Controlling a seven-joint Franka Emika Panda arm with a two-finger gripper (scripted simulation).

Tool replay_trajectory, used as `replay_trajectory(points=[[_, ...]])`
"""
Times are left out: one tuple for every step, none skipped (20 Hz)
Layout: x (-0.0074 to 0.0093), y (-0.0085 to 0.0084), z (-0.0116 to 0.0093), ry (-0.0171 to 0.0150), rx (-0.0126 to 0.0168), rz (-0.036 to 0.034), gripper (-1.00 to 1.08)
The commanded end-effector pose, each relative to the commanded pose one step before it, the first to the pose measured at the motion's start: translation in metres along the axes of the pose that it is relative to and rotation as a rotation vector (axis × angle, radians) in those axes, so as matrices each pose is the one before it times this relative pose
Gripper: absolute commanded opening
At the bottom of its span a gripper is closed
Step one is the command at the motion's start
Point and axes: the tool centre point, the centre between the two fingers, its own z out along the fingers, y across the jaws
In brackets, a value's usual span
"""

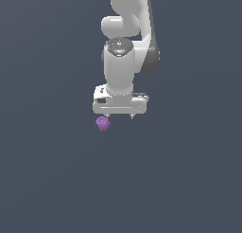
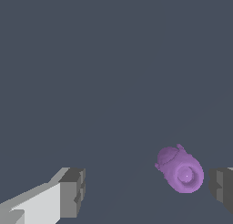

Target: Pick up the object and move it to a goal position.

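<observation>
The object [image 1: 103, 123] is a small purple lumpy blob on the dark grey surface. It lies just below the white gripper's [image 1: 119, 116] finger on the exterior view's left. The two short fingertips [image 1: 132, 115] are spread wide, so the gripper is open. In the wrist view the object [image 2: 180, 170] sits between the two grey pads [image 2: 73, 191], close to the one at the picture's edge and apart from both. The gripper [image 2: 148, 187] holds nothing.
The white arm [image 1: 125, 47] rises from the gripper to the top of the exterior view. A plain dark grey surface [image 1: 56, 170] fills all else in both views.
</observation>
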Motion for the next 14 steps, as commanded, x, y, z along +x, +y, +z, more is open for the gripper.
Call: replay_trajectory(points=[[-0.00035, 0.00079, 0.00062, -0.0004, -0.00022, -0.00432, 1.0], [-0.00024, 0.00065, 0.00054, -0.00012, -0.00008, -0.00402, 1.0], [-0.0003, 0.00076, 0.00069, -0.00014, -0.00009, -0.00512, 1.0], [-0.00037, 0.0009, 0.00084, -0.00016, -0.00009, -0.00617, 1.0], [-0.00044, 0.00107, 0.00098, -0.00018, -0.0001, -0.00717, 1.0], [-0.00051, 0.00122, 0.00111, -0.0002, -0.0001, -0.00814, 1.0], [-0.00059, 0.00133, 0.00124, -0.00023, -0.00011, -0.00911, 1.0], [-0.00068, 0.00147, 0.00137, -0.00027, -0.00013, -0.01014, 1.0], [-0.00077, 0.0016, 0.0015, -0.0003, -0.00014, -0.01117, 1.0], [-0.00087, 0.00172, 0.00162, -0.00033, -0.00014, -0.01207, 1.0], [-0.00097, 0.00185, 0.00174, -0.00036, -0.00014, -0.01302, 1.0], [-0.00108, 0.00196, 0.00188, -0.00038, -0.00013, -0.01406, 1.0], [-0.00121, 0.00208, 0.00201, -0.00041, -0.00012, -0.01506, 1.0], [-0.00134, 0.00219, 0.00214, -0.00044, -0.00011, -0.01608, 1.0]])
